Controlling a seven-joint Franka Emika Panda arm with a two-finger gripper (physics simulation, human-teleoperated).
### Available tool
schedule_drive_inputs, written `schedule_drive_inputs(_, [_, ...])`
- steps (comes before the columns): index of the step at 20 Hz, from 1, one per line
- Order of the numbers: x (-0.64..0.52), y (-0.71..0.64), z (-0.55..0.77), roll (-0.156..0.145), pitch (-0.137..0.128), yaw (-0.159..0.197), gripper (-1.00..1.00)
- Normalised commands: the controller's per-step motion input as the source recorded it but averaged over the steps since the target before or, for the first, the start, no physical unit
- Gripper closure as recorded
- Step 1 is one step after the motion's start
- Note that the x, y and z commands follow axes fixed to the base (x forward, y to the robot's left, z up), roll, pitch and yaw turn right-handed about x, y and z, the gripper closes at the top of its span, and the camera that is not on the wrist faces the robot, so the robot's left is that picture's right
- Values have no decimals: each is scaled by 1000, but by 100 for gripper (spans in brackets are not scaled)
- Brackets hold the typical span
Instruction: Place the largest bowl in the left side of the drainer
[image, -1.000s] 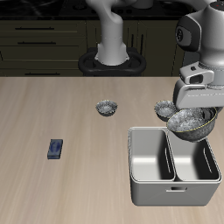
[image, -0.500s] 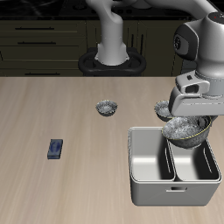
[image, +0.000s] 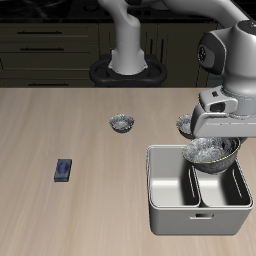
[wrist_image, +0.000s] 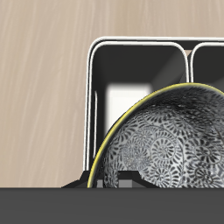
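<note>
My gripper is shut on the rim of the largest bowl, a silvery speckled bowl. It holds the bowl just above the drainer, a grey two-compartment tub. The bowl hangs over one compartment, beside the centre wall, and its bottom dips to about rim height. In the wrist view the bowl fills the near field, with the drainer's rim and a compartment floor under it. The fingertips show on either side of the bowl's rim.
Two smaller speckled bowls stand farther back: one mid-table, one partly hidden behind my gripper. A small blue flat object lies far from the drainer. The robot base stands at the back.
My gripper has come down with the bowl and shifted slightly toward the centre wall; the bowl now sits lower, at the drainer's rim.
</note>
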Motion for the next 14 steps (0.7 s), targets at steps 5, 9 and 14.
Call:
schedule_drive_inputs(5, [-51,-91,-12,-15,12,-6,-100])
schedule_drive_inputs(9, [-10,-90,40,-13,0,-15,-100])
schedule_drive_inputs(14, [-107,42,76,15,-2,-18,-100])
